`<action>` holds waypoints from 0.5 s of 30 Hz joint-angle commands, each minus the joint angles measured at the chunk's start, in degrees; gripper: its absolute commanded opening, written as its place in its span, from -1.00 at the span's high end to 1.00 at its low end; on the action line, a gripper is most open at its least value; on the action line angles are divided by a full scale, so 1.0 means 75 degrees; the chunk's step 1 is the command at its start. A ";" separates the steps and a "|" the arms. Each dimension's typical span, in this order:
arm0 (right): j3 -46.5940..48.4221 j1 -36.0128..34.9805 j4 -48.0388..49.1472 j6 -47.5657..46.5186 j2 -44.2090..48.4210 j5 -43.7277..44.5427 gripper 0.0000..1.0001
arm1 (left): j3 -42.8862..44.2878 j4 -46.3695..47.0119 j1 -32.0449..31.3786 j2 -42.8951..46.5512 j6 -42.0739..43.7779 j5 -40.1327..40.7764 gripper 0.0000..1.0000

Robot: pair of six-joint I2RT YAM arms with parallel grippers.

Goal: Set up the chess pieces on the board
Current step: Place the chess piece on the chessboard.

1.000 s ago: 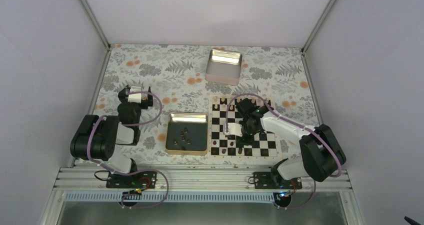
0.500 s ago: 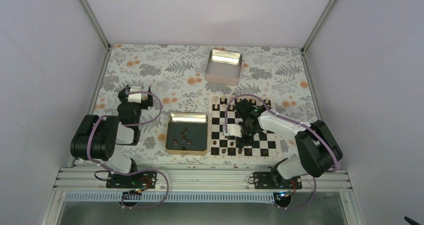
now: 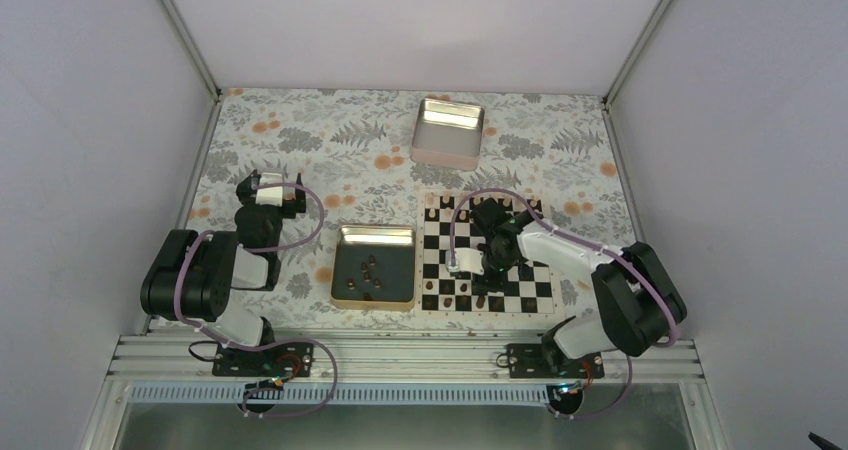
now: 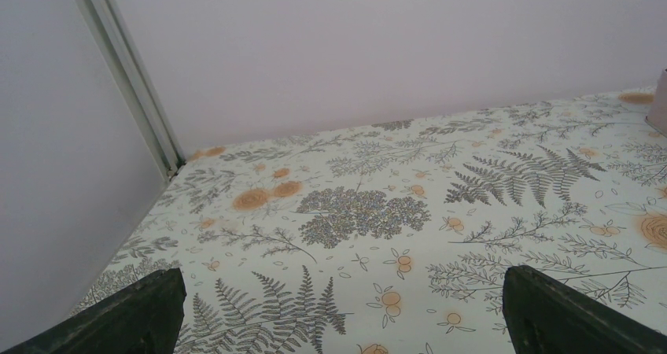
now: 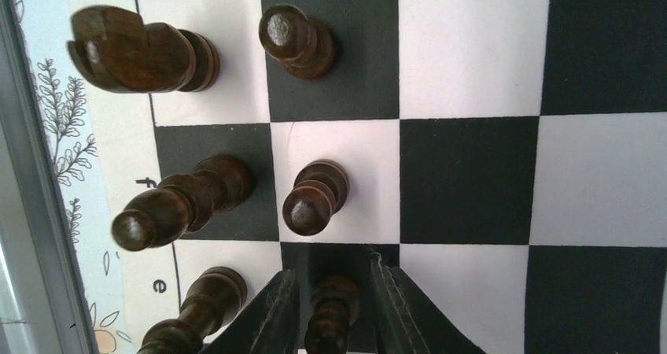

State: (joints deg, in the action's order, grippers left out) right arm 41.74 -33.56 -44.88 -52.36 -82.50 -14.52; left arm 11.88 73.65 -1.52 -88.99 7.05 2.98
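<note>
Right gripper [image 5: 332, 279]: over the board [image 3: 535, 288], pointing down. Its jaws were narrowly apart, one finger on each side of a small dark piece [image 5: 330, 318] standing on a black square. A sliver of that square showed between each finger and the piece, so the fingers flanked it without clamping it.

Board: lay flat close to the near edge of the tabletop [image 4: 362, 212], right of the middle, under the right arm.

Chess pieces [image 5: 315, 197], right wrist view: all were dark brown and upright, one to a square.
- A knight [image 5: 134, 49] stood on a white square in the row nearest the board's rim.
- A pawn [image 5: 297, 41] stood on the black square just beside it.
- A taller piece [image 5: 177, 203] stood on the black square by the letter f.
- Another tall piece [image 5: 197, 311] stood on the white square by the letter e, just beside one finger.

Top view: further dark pieces stood along the board's near rows, too small to name.

Tray [image 3: 374, 308]: gold-rimmed, just beside the board's left rim and close to the near edge. Several dark pieces lay loose inside it.

Silver tin [image 3: 445, 156]: near the far edge, about mid-width, a small gap beyond the board's far edge.

Left gripper [image 4: 340, 291]: jaws were wide apart, with only the fern-and-flower cloth showing between the fingers. It sat near the left edge of the tabletop, well apart from the board.
</note>
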 commanded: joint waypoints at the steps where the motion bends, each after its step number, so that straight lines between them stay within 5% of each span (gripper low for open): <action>1: 0.0214 0.0079 -0.0193 -0.0014 0.0309 -0.0129 0.48 | 0.0023 0.0294 -0.0030 -0.0067 0.0016 -0.0056 -1.00; 15: 0.1014 0.0090 -0.0538 -0.0095 0.0374 -0.0133 0.47 | 0.0021 0.0292 -0.0032 -0.0066 0.0013 -0.0056 -1.00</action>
State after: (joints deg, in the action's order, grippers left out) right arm 45.89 -33.54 -48.34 -52.40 -80.62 -14.57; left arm 11.88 73.65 -1.52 -88.99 7.05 2.98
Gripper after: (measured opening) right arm 0.264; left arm 0.999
